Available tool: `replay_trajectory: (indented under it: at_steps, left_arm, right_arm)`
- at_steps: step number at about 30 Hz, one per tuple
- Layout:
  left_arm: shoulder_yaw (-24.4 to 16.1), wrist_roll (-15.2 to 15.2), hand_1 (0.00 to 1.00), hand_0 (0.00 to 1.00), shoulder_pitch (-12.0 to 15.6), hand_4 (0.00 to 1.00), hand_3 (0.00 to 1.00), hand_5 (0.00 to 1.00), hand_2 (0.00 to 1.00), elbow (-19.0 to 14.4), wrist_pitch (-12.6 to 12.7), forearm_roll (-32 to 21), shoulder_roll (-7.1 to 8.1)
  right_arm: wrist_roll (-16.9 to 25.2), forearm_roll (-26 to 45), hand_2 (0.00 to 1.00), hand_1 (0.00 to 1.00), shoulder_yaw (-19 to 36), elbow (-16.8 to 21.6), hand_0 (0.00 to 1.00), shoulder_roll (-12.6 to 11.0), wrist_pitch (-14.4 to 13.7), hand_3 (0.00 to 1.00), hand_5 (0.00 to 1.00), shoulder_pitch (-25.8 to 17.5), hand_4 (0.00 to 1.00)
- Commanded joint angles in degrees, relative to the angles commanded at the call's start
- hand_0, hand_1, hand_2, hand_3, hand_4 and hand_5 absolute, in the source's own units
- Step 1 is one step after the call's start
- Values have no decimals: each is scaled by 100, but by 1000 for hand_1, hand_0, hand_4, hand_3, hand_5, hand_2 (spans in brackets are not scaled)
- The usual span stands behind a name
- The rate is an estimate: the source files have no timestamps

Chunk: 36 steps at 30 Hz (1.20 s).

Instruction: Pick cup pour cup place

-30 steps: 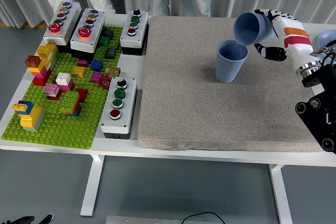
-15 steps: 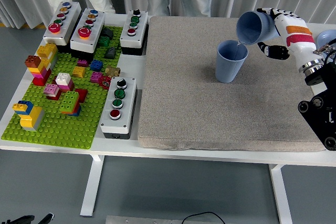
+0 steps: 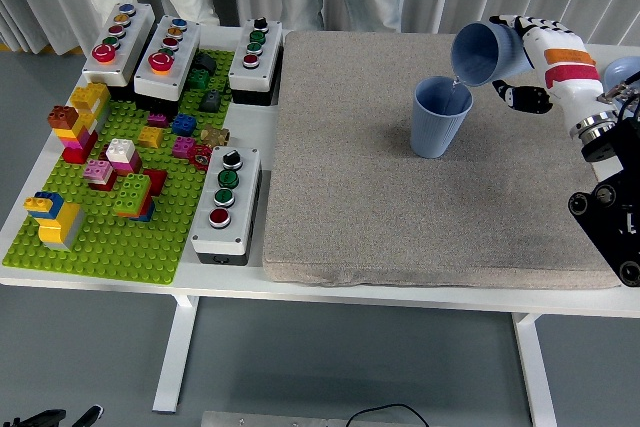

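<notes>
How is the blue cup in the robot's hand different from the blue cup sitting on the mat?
The held cup is up in the air, gripped by the right hand; the standing cup rests on the grey mat. The held cup is tipped, its mouth pointing down-left over the other; the standing cup is upright, mouth up. Both are plain blue and look alike in shape.

Lighting bright, even and diffuse from overhead; only faint soft shadows on the table (image 3: 262, 127); focus sharp throughout, no glare, no evident edge distortion.
</notes>
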Motion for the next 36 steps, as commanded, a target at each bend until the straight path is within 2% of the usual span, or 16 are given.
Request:
replay_trajectory:
  at_steps: [36]
  left_arm:
    - [-4, 10, 809, 770, 21, 530, 664, 902, 832, 0, -2, 11, 15]
  right_arm:
    - [-440, -491, 686, 758, -297, 81, 901, -100, -160, 650, 21, 68, 686]
